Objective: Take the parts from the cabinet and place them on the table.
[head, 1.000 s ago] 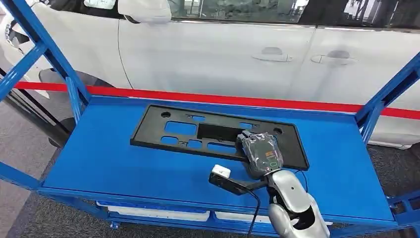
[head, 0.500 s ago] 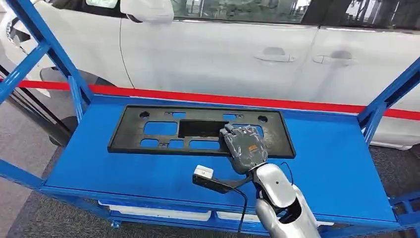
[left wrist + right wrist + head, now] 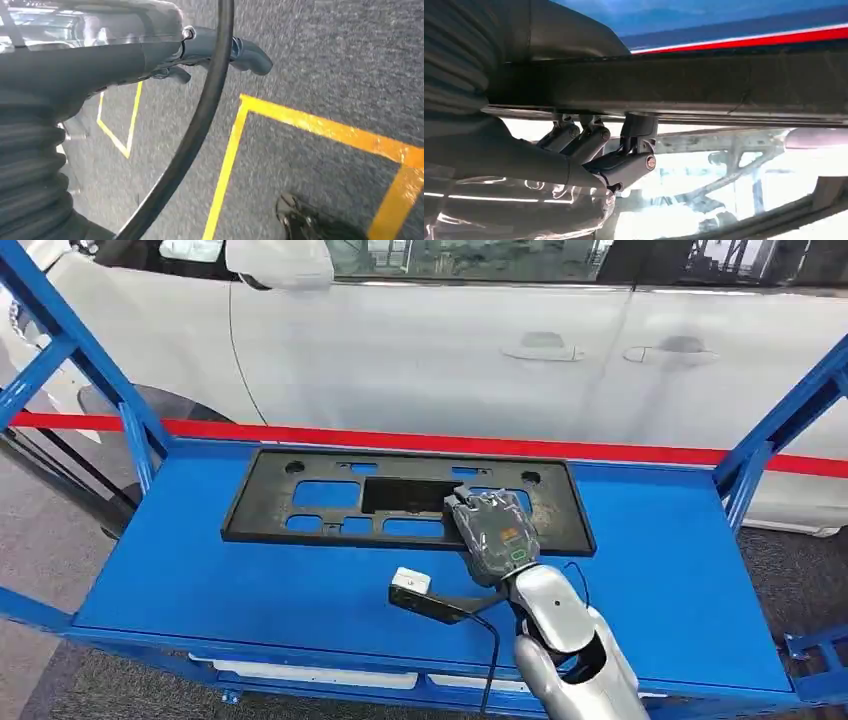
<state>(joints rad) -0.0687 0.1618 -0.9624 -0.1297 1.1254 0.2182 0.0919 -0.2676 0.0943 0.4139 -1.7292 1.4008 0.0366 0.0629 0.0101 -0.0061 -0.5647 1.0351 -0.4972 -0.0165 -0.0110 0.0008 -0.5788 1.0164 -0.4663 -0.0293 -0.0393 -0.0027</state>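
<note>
A flat black plastic plate (image 3: pixel 330 495) with several cut-outs is held up above the blue shelf surface (image 3: pixel 220 580). My right hand (image 3: pixel 492 535) rests over the plate's near edge, right of its middle. In the right wrist view its dark fingers (image 3: pixel 624 162) curl round a bar of the plate (image 3: pixel 704 85) and grip it. My left hand (image 3: pixel 215 50) hangs over the grey floor, fingers stretched out and holding nothing.
A white car (image 3: pixel 420 350) stands close behind the shelf, with a red band (image 3: pixel 300 435) along the shelf's back edge. Blue frame posts rise at the left (image 3: pixel 90 350) and right (image 3: pixel 780 430). Yellow lines (image 3: pixel 310 125) mark the floor.
Over the last second my right hand moved to the left with the black plate, and the plate turned square to the shelf. In the last half second it barely moved.
</note>
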